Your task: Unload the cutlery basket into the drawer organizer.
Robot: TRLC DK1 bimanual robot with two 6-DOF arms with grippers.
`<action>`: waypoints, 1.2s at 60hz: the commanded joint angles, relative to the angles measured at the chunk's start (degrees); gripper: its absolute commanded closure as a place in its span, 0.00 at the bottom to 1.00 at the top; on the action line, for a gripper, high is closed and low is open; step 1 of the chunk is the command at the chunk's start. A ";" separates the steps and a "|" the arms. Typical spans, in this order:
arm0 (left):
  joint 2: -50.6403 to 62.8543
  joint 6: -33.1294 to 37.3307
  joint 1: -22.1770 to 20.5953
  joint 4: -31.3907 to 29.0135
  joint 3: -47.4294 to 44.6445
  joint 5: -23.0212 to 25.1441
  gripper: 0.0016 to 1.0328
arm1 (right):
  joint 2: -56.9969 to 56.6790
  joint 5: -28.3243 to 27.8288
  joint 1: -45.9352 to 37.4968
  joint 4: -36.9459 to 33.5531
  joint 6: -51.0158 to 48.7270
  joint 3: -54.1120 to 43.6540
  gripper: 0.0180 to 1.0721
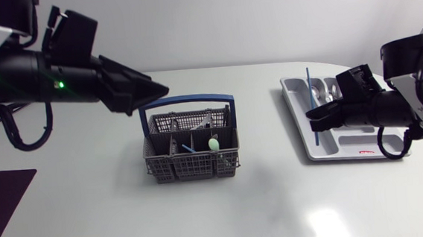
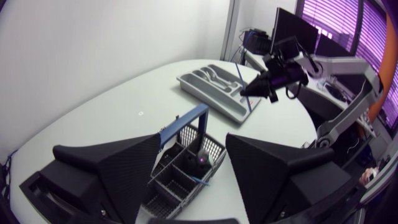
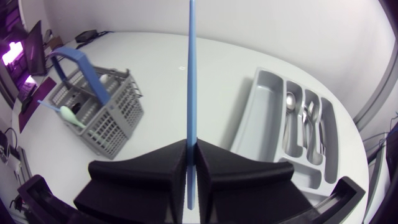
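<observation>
Right jaws first: you have them clamped on a thin blue stick, gripped toward one end, so most of its length stands out ahead of them. Under those jaws the grey drawer organizer lies on the white counter. In the head view the stick crosses above the organizer's compartments on the side nearer the basket. Metal spoons lie in the narrow compartments off to one side of the stick.

Your left jaws stand wide apart and hold nothing. The grey cutlery basket sits on the counter ahead of and below them, showing in the gap between the two fingers, with its blue handle upright. In the head view these jaws hang just beside one end of that handle; you cannot tell from the pictures whether they touch it. Inside the basket a pale green spoon leans in a front compartment, and a second thin blue stick lies tilted just beside it. The basket is well apart from your right jaws and the organizer.
</observation>
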 commanded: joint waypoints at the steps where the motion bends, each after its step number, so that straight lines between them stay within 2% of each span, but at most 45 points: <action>1: -2.57 5.69 -1.50 -0.56 -3.87 -1.62 0.29 | 6.94 0.97 -2.76 2.09 1.24 4.44 0.94; 8: -3.98 10.35 -3.00 -0.21 -8.44 -4.43 0.29 | 16.44 2.20 -4.78 2.35 3.61 9.89 0.94; 19: -4.95 14.65 -3.17 0.05 -12.66 -4.52 0.29 | 27.16 7.21 -4.95 2.35 6.60 16.65 0.94; 35: -4.33 19.40 -5.63 2.16 -15.47 -7.86 0.29 | 36.65 10.99 -4.87 -0.19 8.97 23.51 0.93; 44: -3.10 21.25 -9.06 5.50 -17.50 -11.73 0.29 | 39.90 12.13 -5.04 -1.25 8.97 25.18 0.91; 48: -2.31 21.33 -10.03 7.53 -18.37 -12.87 0.29 | 40.08 12.39 -5.04 -1.34 8.97 25.18 0.78; 55: -1.17 21.42 -10.29 10.78 -19.96 -13.31 0.29 | 39.46 13.01 -5.04 -1.34 8.97 24.30 0.47; 62: -1.17 21.42 -9.06 15.44 -22.77 -13.40 0.29 | 37.00 13.45 -4.78 -0.90 8.88 22.28 0.22; 66: -0.90 21.60 -8.53 18.07 -24.26 -13.40 0.29 | 34.98 14.06 -4.25 -0.63 8.88 20.70 0.14; 72: -0.29 21.95 -8.09 21.15 -25.76 -13.31 0.29 | 30.67 14.41 -2.93 0.60 8.62 17.27 0.13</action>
